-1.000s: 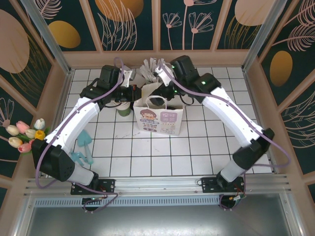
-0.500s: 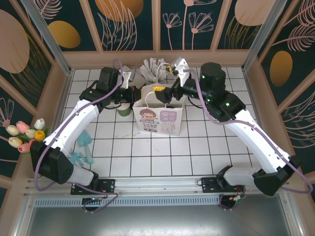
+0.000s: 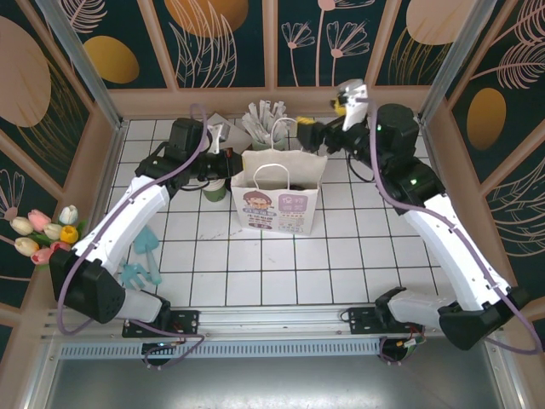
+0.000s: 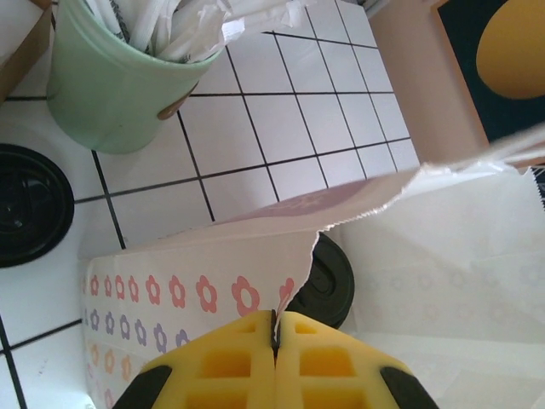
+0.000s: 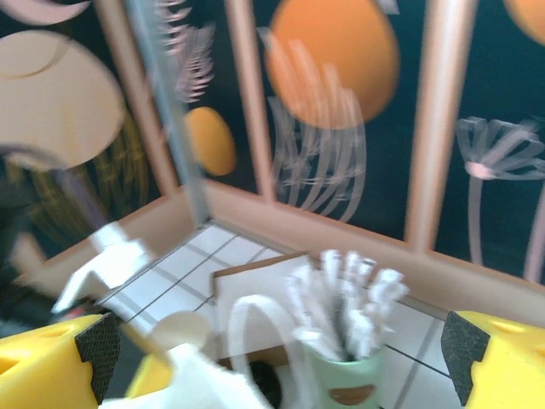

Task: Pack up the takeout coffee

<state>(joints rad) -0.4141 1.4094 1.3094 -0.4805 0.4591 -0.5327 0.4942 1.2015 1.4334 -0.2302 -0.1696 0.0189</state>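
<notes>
Left wrist view: at bottom centre the rim of the paper bag (image 4: 196,290) is pinched by the closed left gripper (image 4: 274,328). Behind it, inside the bag, the takeout coffee (image 4: 332,281) is half hidden. Upper left, wrapped sticks (image 4: 162,25) are held in a pale green cup (image 4: 111,94). The right gripper (image 5: 277,354) is spread open.

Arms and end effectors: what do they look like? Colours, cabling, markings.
The left arm and right arm have white links, black joint housings and loose purple cables along them; green lights show on the right arm. The left end effector has yellow fingers moulded in a waffle grid. The right end effector is also yellow, with black foam pads.
</notes>
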